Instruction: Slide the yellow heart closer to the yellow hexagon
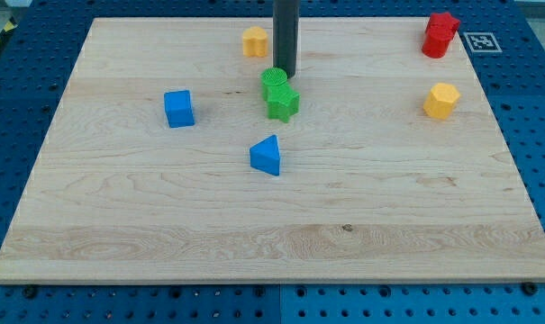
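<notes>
Pale wooden board [164, 216] lies on a blue perforated bench, and a dark rod comes straight down from the view's top edge. My tip [285, 75] meets the board just above a green cylinder [274, 82], touching or nearly touching its upper right rim. Being a bare rod, it has nothing that opens or closes and nothing in its hold. A green star [283, 103] sits against the cylinder at about 5 o'clock from it.

From the tip, the yellow heart [255, 40] is close by at roughly 11 o'clock, near the board's top edge. The yellow hexagon [441, 100] stands well apart at about 3 o'clock, towards the view's right. Two red blocks [440, 35], a star and a cylinder in front of it, occupy the top right corner. A blue cube [178, 108] is at 8 o'clock from the tip, and a blue triangle [266, 155] at 6 o'clock.
</notes>
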